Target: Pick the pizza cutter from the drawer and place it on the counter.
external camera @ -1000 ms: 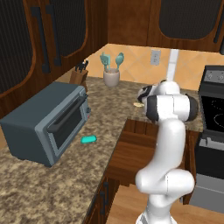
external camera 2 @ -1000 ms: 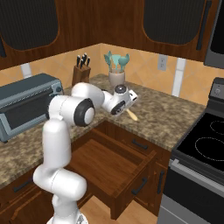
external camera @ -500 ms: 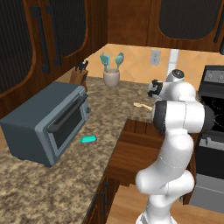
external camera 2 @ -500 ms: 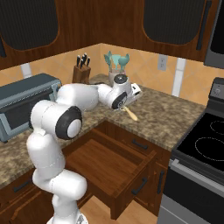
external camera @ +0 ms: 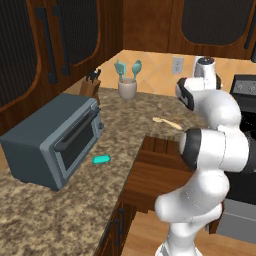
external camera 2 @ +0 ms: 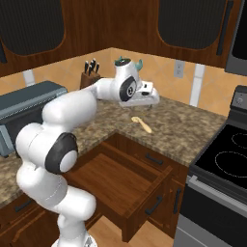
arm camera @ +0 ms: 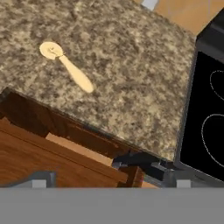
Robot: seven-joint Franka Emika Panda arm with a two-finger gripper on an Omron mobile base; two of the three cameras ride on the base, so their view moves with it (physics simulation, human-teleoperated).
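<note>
Right base view: pizza cutter (external camera 2: 141, 124) lies flat on the counter (external camera 2: 193, 130) at frame centre, just beyond the open drawer (external camera 2: 116, 181). Tool (external camera 2: 150, 99) hangs above it, holding nothing; finger spread cannot be told. Risk: a low arm swing could knock the cutter into the drawer.

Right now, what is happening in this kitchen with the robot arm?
The pizza cutter lies flat on the counter, behind the open drawer. Nothing holds it. The gripper hangs above the counter, apart from the cutter; whether its jaws are open I cannot tell. Judged from how things lie, the placing looks done. A toaster oven and a small teal bar sit further along the counter, and a stove stands beside it.
</note>
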